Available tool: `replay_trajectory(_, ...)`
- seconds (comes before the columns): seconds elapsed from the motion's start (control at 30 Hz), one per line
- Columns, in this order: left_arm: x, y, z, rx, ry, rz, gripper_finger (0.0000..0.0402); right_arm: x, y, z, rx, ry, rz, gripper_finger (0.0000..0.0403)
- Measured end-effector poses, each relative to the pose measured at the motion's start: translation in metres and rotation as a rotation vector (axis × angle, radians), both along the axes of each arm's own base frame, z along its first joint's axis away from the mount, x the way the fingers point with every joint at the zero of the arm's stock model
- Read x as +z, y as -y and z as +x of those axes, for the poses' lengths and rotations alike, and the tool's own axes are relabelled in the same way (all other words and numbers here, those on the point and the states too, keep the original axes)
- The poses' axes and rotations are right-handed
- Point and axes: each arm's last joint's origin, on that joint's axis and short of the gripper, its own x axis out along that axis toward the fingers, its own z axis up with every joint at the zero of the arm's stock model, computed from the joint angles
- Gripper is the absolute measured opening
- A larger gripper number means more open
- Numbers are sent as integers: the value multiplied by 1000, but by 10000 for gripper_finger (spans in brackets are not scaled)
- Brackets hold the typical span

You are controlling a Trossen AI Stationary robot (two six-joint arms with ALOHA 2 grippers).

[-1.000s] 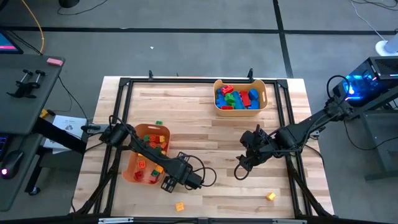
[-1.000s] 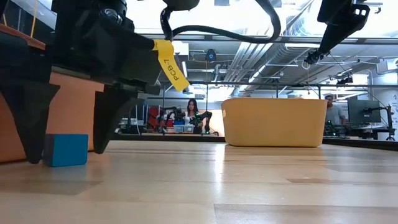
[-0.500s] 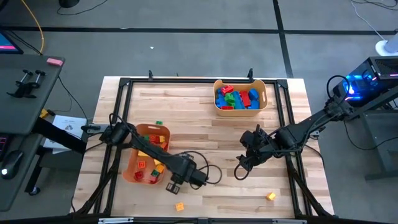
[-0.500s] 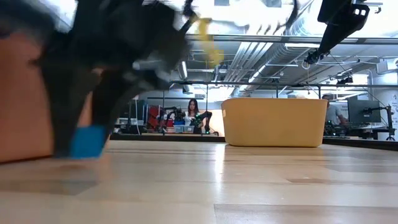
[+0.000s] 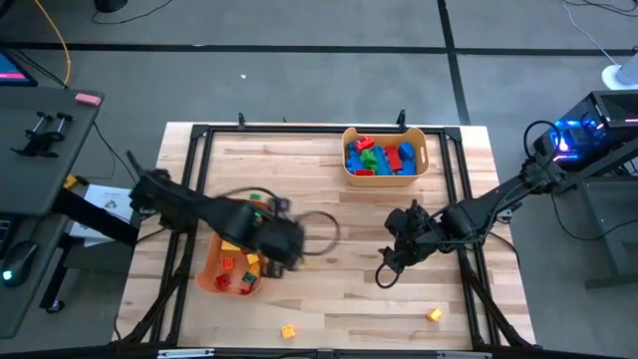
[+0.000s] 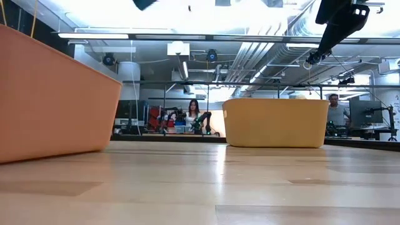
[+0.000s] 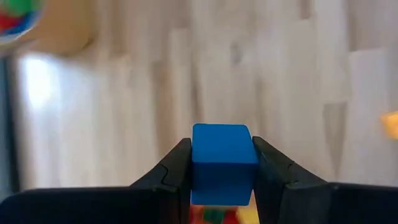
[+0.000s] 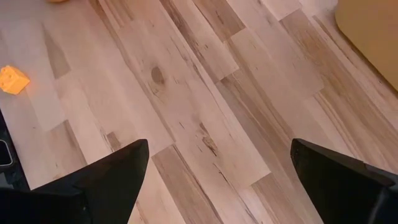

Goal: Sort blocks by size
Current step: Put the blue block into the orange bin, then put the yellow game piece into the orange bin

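My left tool (image 7: pixel 222 171) pinches a small blue block (image 7: pixel 222 163) by its flat sides: light, rigid, slick plastic, so squarely centred. My right tool (image 8: pixel 217 180) gapes empty.

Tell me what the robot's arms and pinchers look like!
Both arms are dark, almost black, and made of jointed sections. The left arm has a black cable looping beside it. The right arm is slim with a bulky wrist. The left gripper has two flat black fingers with angled edges. The right gripper has two broad, pointed black fingers.
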Motion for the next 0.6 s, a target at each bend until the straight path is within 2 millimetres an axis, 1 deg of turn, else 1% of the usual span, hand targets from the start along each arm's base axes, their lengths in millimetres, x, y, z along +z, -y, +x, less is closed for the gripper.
replay_trajectory(0.1,22,-10,-29,87,-4,19,89,0,0,0,14,-2,-8,389)
replay_trajectory(0.17,31,-14,-45,121,-17,20,89,0,0,0,23,-5,-10,389)
replay_trajectory(0.2,34,-15,-50,138,-26,17,89,0,0,0,24,-5,-11,389)
replay_trajectory(0.3,36,-13,-58,172,-5,-47,92,0,0,0,25,-7,-12,389)
replay_trajectory(0.4,26,-9,-64,203,-43,-79,115,0,-1,-1,30,-10,-14,389)
replay_trajectory(0.53,-2,-5,-68,257,-147,-45,158,0,-4,-3,65,-16,-26,389)
replay_trajectory(0.6,-15,-5,-70,287,-194,-27,176,-1,-6,-4,76,-20,-28,389)
